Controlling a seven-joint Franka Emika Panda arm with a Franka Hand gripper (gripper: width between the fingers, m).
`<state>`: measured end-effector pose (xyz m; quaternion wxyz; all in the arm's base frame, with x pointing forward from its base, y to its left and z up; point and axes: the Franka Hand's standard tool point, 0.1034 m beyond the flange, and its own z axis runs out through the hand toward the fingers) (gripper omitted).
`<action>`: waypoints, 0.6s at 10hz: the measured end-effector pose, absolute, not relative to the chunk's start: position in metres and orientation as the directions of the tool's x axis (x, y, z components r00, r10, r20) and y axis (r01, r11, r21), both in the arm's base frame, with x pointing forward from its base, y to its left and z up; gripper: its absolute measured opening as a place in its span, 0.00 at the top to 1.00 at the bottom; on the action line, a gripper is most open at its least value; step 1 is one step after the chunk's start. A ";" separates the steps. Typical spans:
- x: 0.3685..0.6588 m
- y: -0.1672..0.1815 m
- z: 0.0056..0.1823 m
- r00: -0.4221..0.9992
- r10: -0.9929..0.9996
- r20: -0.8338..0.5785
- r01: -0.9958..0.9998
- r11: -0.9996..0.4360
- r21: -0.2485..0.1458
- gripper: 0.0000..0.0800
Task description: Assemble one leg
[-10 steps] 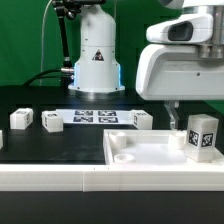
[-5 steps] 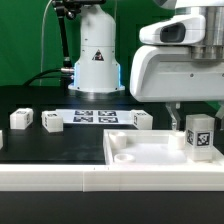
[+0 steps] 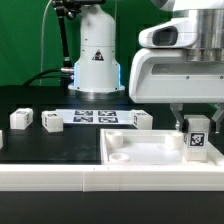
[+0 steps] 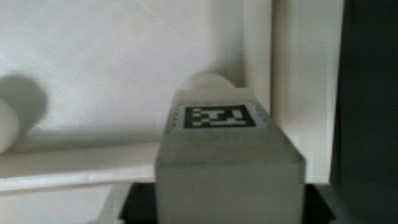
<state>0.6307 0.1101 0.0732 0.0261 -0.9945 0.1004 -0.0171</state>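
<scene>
Now, in the exterior view, the gripper (image 3: 188,124) hangs over the large flat white panel (image 3: 150,150) near the exterior view's right edge, its fingers closed on the leg (image 3: 196,135), which stands upright with its tag facing the camera. Against the frame a second ago, the arm's big white housing has come further toward the exterior view's left, and the fingers have closed on the leg, which was already standing on the panel. Four other small white posts (image 3: 52,121) rest on the black table (image 3: 40,145) as before, one just beside the marker board (image 3: 96,117), which has not shifted.

In the wrist view, the leg (image 4: 222,150) fills the middle, its tag on the face turned up to the camera, with the panel's (image 4: 107,60) pale surface and a rounded socket (image 4: 15,110) behind it. The fingertips themselves cannot be made out here.
</scene>
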 end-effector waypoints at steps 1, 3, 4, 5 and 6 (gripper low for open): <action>0.631 0.109 0.073 0.952 -0.304 0.019 -0.302 -0.951 -0.068 0.64; 0.631 0.108 0.072 0.864 -0.503 -0.003 -0.502 -0.861 -0.079 0.64; 0.631 0.107 0.072 0.802 -0.597 -0.012 -0.596 -0.799 -0.078 0.64; 0.631 0.108 0.072 0.725 -0.688 -0.019 -0.688 -0.722 -0.078 0.64; 0.630 0.112 0.071 0.596 -0.803 -0.029 -0.802 -0.593 -0.072 0.63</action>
